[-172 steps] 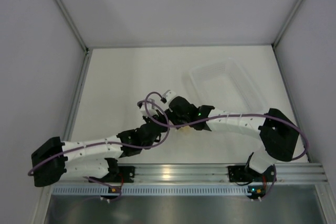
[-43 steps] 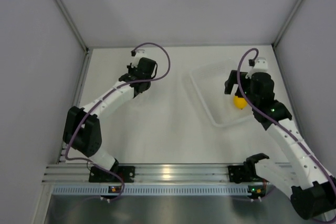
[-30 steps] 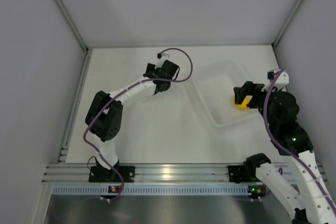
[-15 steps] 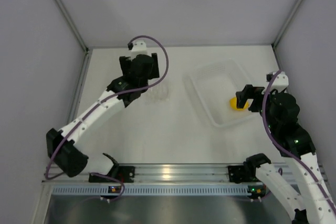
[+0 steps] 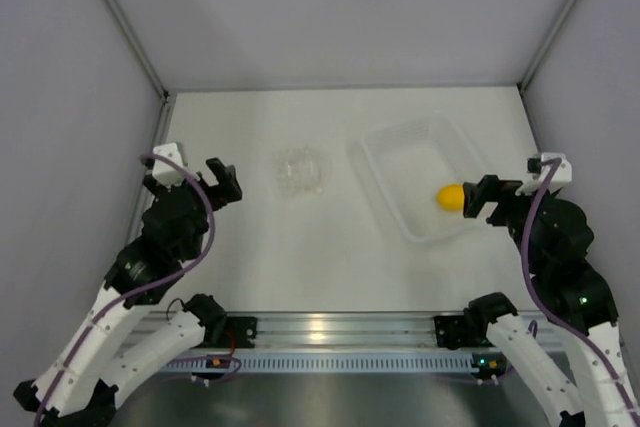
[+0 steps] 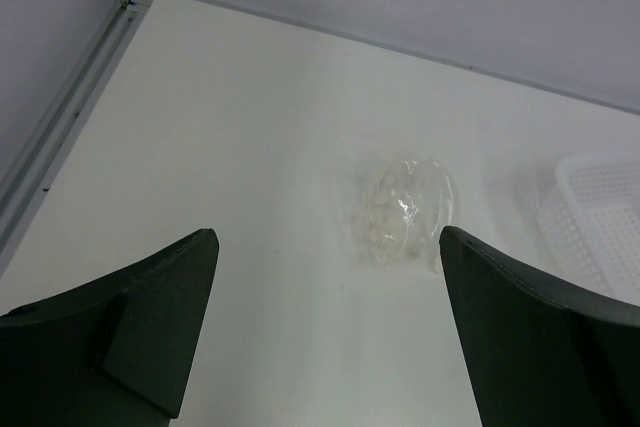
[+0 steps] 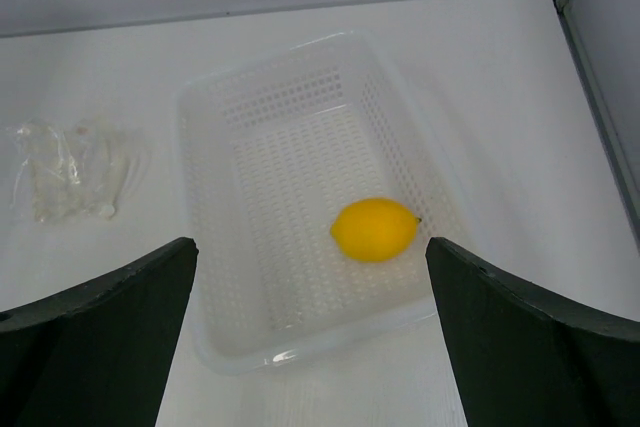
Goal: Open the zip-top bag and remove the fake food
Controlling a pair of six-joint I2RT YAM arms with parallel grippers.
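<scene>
The zip-top bag [image 5: 302, 172] lies crumpled and flat on the white table, left of the tray; the left wrist view shows the bag [image 6: 405, 209] ahead of my fingers. The fake food [image 5: 450, 196], a yellow lemon, rests inside the clear perforated tray [image 5: 384, 133]; the right wrist view shows the lemon [image 7: 374, 229] on the floor of the tray [image 7: 250, 357]. My left gripper [image 5: 195, 184] hangs open well to the left of the bag, holding nothing. My right gripper [image 5: 485, 197] stands open just right of the lemon, above the tray's edge, empty.
Grey walls close the table on three sides, with metal frame rails [image 5: 150, 157] along the left and right edges. The tray's corner [image 6: 600, 217] shows at the right of the left wrist view. The bag [image 7: 70, 172] lies left of the tray in the right wrist view.
My left arm has pulled back toward the near left, away from the bag, which stays on the table. My right gripper has backed off slightly to the right of the lemon.
</scene>
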